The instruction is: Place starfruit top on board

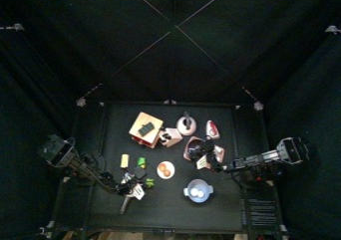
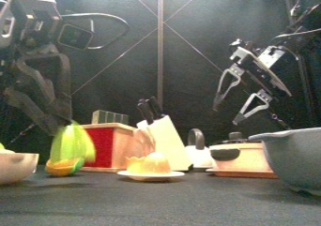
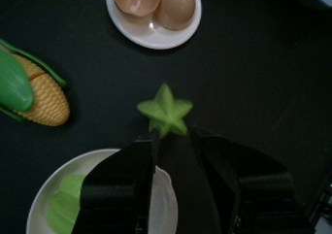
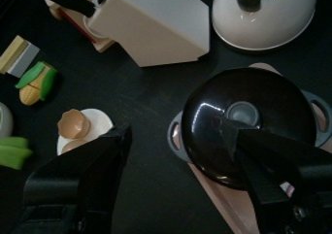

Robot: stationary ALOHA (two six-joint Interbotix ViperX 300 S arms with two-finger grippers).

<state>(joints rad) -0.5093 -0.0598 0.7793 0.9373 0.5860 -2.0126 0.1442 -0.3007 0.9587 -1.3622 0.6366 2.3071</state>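
Note:
The starfruit top [image 3: 166,109], a small green star, sits at the tips of my left gripper [image 3: 176,141]. The jaws look shut on it, and its lower points show between them. In the front view this gripper [image 2: 44,108] hangs low over the table at the left. The wooden board [image 4: 259,211] lies on the right side and carries a black lidded pot [image 4: 242,112]. The board also shows in the front view [image 2: 238,173]. My right gripper [image 4: 176,131] is open and empty above the pot, and it is raised in the front view [image 2: 246,89].
A white plate [image 3: 91,175] holding the green starfruit body is under my left wrist. An ear of corn [image 3: 35,87] and a plate of eggs [image 3: 155,13] lie beside it. A white knife block [image 4: 155,19], a white kettle [image 4: 266,10], a red box [image 2: 108,145] and a grey bowl [image 2: 296,157] stand around.

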